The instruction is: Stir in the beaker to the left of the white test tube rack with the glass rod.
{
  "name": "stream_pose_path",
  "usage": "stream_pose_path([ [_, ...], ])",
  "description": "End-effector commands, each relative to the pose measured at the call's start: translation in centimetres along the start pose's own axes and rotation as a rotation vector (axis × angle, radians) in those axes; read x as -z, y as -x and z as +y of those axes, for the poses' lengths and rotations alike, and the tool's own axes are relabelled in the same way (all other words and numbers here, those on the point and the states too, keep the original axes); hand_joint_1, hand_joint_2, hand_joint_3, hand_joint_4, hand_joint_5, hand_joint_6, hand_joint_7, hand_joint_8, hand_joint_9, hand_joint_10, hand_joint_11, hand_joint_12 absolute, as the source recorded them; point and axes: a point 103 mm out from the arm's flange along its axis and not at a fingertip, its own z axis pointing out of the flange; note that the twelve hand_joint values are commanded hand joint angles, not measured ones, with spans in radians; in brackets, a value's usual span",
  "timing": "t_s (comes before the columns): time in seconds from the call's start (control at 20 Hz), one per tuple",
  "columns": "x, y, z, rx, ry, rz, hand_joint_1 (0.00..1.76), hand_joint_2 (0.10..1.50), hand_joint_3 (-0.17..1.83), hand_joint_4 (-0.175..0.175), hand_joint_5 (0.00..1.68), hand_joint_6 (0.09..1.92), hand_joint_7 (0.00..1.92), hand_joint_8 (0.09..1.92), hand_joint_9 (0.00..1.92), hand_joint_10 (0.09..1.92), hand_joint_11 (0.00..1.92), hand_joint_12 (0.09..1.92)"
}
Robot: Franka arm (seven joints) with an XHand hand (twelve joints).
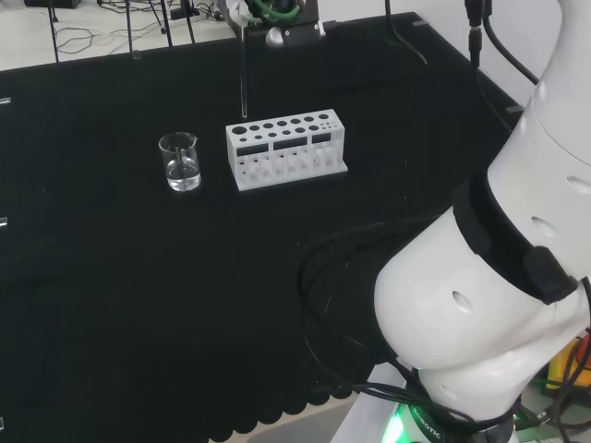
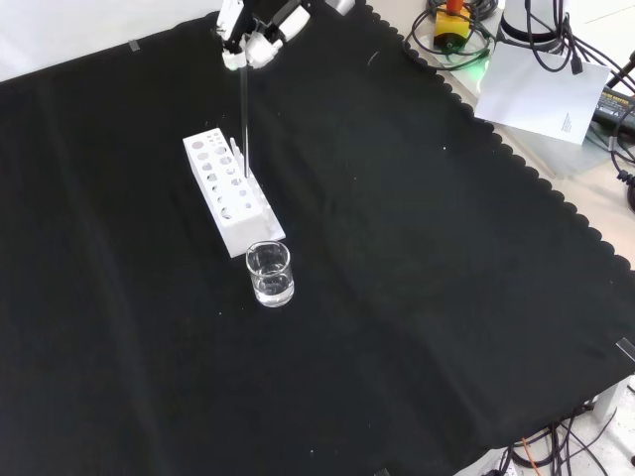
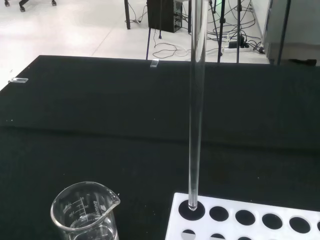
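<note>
The hand [image 2: 250,35] (partly cut off at the front view's top) grips the glass rod [image 2: 244,114], its tip above the rack [image 2: 233,193] beside the beaker [image 2: 270,275].

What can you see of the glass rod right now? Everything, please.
The glass rod is a thin, clear, straight stick, standing about upright. Its lower tip hangs in the air above the white test tube rack, at the end nearest the beaker. The hand holds its top, fingers curled round it. It appears whole, with nothing visibly on it. It is not in the beaker, which stands beside the rack with clear liquid inside.
</note>
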Motion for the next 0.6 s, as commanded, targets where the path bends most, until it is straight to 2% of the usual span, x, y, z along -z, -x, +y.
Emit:
stream_pose_path([
  [0.05, 0.0, -0.1, -0.3, 0.021, -0.005, -0.034, 1.31, 1.13, -0.17, -0.175, 1.09, 0.61, 1.19, 0.98, 1.62, 0.97, 1.68, 0.81],
  [0.4, -0.1, -2.3, 0.4, 0.065, 0.007, -0.032, 1.31, 1.12, -0.17, -0.175, 1.1, 0.61, 1.2, 0.97, 1.62, 0.97, 1.68, 0.81],
  [0.6, -0.1, -4.9, 1.5, 0.108, 0.016, -0.02, 1.31, 1.12, -0.17, -0.175, 1.1, 0.6, 1.2, 0.97, 1.62, 0.96, 1.68, 0.81],
])
